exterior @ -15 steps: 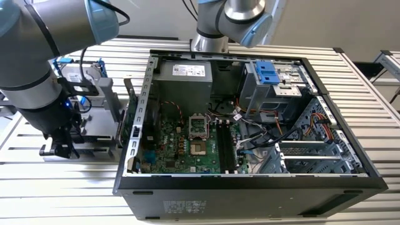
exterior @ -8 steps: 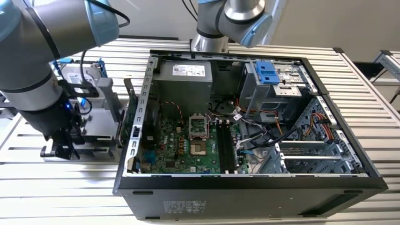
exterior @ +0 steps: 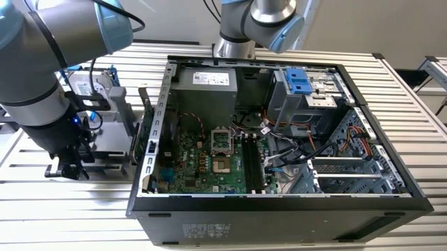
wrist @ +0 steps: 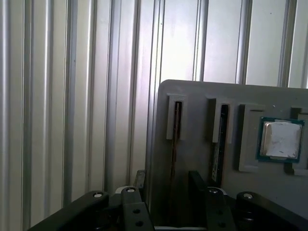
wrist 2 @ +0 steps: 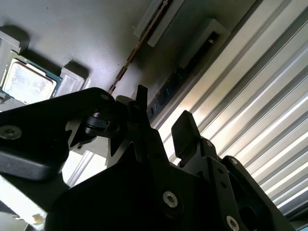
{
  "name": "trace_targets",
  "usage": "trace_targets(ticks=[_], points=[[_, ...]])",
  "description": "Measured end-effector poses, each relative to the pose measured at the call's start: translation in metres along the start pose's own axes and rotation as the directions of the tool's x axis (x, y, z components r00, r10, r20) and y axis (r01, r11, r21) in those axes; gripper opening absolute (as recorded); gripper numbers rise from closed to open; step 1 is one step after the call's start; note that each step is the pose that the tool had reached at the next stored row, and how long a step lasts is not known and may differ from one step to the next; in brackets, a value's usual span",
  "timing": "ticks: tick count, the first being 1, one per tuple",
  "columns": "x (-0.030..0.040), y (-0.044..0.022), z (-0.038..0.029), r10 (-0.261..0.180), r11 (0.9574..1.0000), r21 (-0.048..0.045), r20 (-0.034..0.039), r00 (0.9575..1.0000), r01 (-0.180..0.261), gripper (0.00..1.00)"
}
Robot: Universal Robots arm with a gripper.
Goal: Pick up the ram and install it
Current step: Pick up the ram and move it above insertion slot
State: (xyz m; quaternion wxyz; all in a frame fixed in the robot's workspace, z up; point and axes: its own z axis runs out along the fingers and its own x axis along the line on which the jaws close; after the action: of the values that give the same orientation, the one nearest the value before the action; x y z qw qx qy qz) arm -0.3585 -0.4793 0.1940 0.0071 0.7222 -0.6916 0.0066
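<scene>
— Hovering over one end of the grey tray, your pincer is spread, with nothing between its fingers. Can you find the ram from there?

— You can. The ram stands on edge in a slot of that tray. It sits between the tray's side edge and a second slot that shows a thin brownish edge.

— Which way does it run?

— Lengthwise along its slot, straight away from your pincer toward the tray's far end, parallel to the brownish edge. Your fingers open across that line, so by my reading they would meet the stick's flat faces.

— Is the gap on it?

— I can't settle that for you. In the first wrist view the gap seems lined up with the ram's slot, and the second slot is just to the processor side. In the second wrist view the ram points toward the gap of the pincer.

— And the install?

— Not done. The ram is in the tray, and the open computer case lies beside the tray on the slatted surface.
</scene>
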Motion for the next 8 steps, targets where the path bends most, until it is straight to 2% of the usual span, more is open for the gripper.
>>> trace_targets(ticks=[8], points=[[0.0008, 0.0000, 0.0004, 0.000, 1.0000, -0.0001, -0.0002, 1.0000, 0.000, 1.00]])
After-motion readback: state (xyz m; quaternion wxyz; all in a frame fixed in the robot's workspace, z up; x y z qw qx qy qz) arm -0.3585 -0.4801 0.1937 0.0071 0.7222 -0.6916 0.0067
